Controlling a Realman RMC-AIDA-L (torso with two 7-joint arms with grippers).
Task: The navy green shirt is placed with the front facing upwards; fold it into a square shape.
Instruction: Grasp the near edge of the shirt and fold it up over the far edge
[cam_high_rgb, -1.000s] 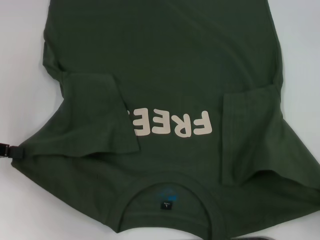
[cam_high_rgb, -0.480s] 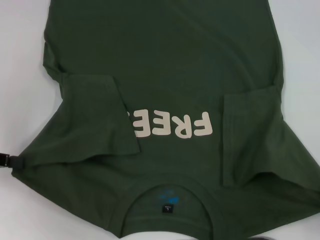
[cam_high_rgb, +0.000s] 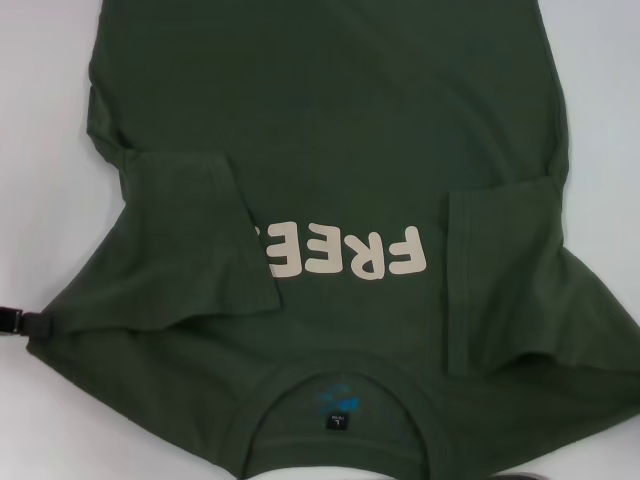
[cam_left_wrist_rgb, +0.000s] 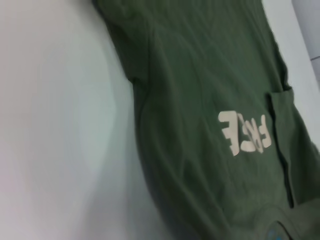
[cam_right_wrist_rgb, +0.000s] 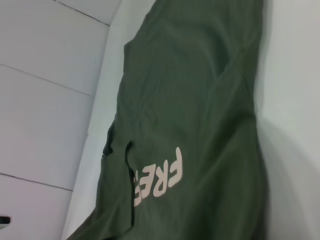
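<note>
The navy green shirt (cam_high_rgb: 330, 120) lies front up on the white table, its collar (cam_high_rgb: 340, 385) and black neck tag (cam_high_rgb: 337, 418) nearest me. Cream lettering (cam_high_rgb: 345, 255) crosses the chest. Both sleeves lie folded inward: one sleeve (cam_high_rgb: 190, 240) covers the lettering's left end, the other sleeve (cam_high_rgb: 500, 280) lies beside its right end. My left gripper (cam_high_rgb: 22, 322) sits at the far left, shut on the pointed shoulder corner. The left wrist view shows the shirt (cam_left_wrist_rgb: 200, 90) from the side, as does the right wrist view (cam_right_wrist_rgb: 200, 100). My right gripper is out of view.
Bare white table (cam_high_rgb: 40, 120) shows to the left of the shirt, and a bare strip of table (cam_high_rgb: 605, 100) to its right. The shirt's hem runs out of the head view at the far end. A white panelled wall (cam_right_wrist_rgb: 45, 75) stands beyond the table.
The collar and shoulder line have slid toward me, and the left gripper with the shoulder corner has moved the same way. The folded sleeves shifted slightly with the cloth.
</note>
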